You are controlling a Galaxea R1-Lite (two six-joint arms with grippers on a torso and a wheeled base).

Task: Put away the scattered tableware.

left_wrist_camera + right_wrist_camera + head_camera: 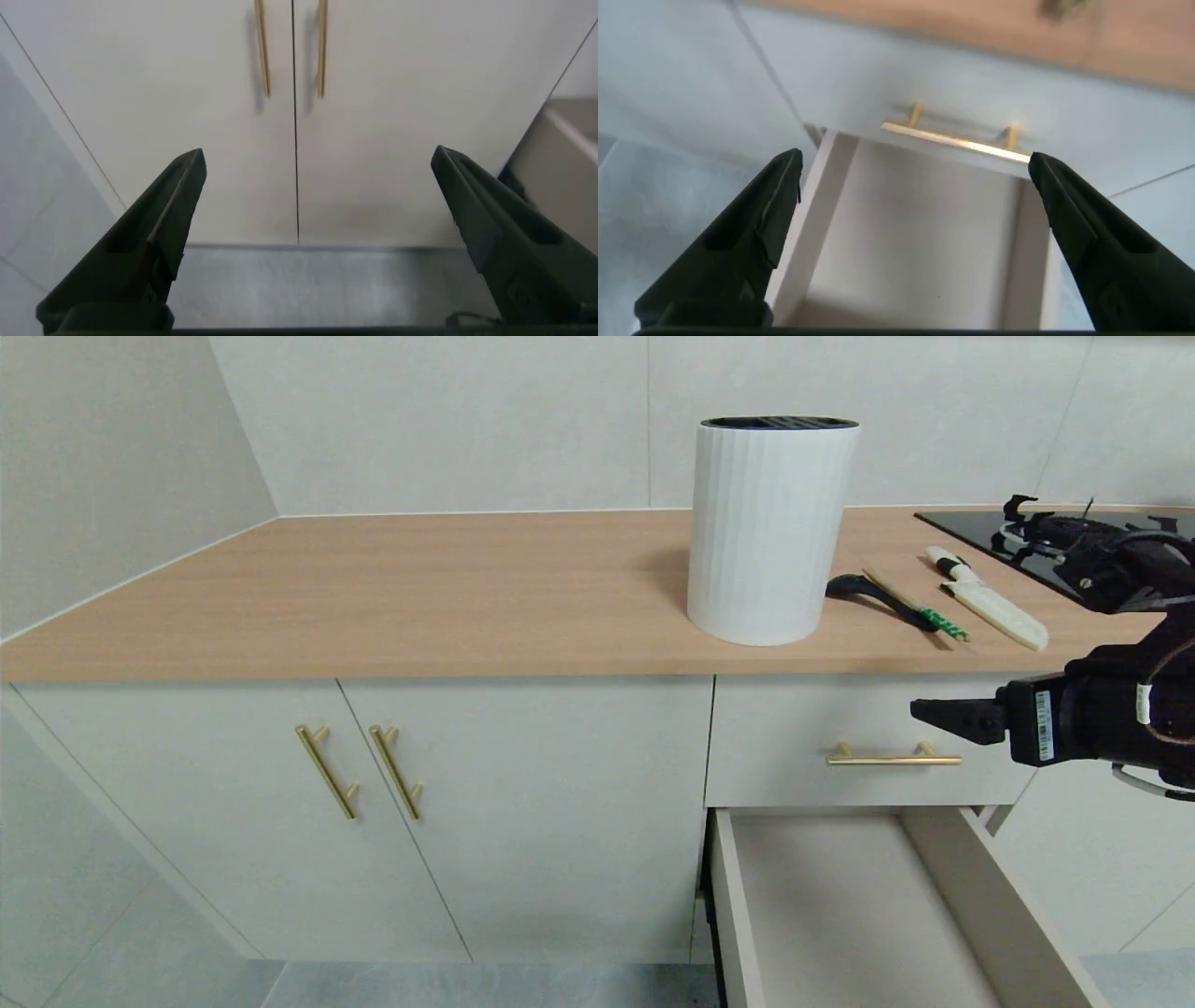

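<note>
Barely started | done: open drawer (pixel 840 905), empty | todo: knife (pixel 990 603), chopsticks (pixel 920 608), black spoon (pixel 848 586) lying on tabletop (pixel 467 588) | jaws: both pairs wide, nothing held

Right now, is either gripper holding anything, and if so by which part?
Nothing is held: left gripper and right gripper are both open and empty; the knife lies on the countertop.
</note>
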